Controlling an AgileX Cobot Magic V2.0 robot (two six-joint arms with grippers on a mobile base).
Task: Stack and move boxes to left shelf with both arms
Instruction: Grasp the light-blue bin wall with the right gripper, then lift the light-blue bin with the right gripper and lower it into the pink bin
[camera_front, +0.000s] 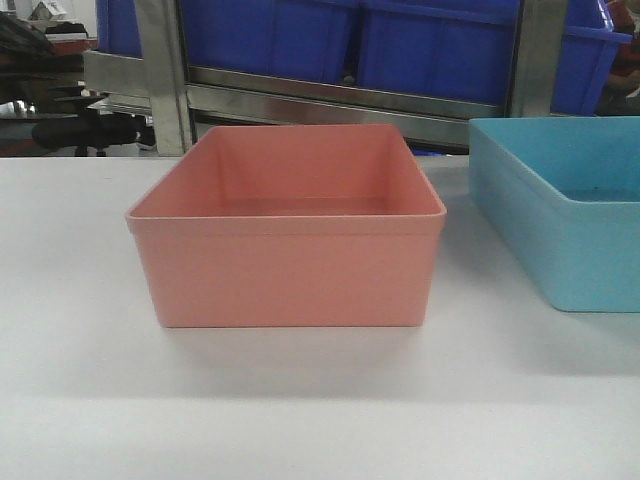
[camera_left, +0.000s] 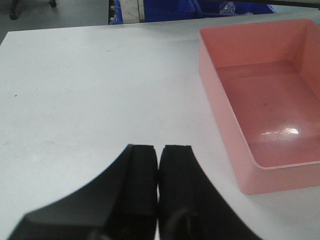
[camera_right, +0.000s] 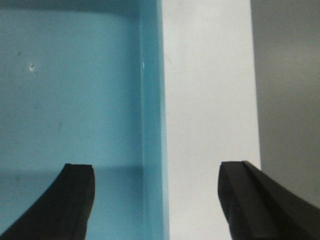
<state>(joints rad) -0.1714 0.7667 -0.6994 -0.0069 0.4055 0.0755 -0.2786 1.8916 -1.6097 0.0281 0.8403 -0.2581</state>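
The salmon pink bin (camera_front: 288, 255) is smooth, matte plastic, rectangular and open-topped, with a thin rolled rim and sides tapering toward the base. It stands empty near the middle of the white tabletop (camera_front: 300, 410); its glossy floor catches a patch of glare in the left wrist view. The light sky blue bin (camera_front: 560, 230), of the same moulded shape, sits just to its right, apart from it, with faint scuffs on its floor. Behind both, at the far edge, a brushed steel frame (camera_front: 160, 75) carries larger dark blue crates (camera_front: 270, 35). The left gripper (camera_left: 158, 150) has its black, curved fingers pressed together with nothing between them, above bare table, with the pink bin to its right and farther off. The right gripper (camera_right: 156, 167) is spread wide and holds nothing: one finger is over the blue bin's interior, the other over the tabletop, and the bin's right wall runs between them.
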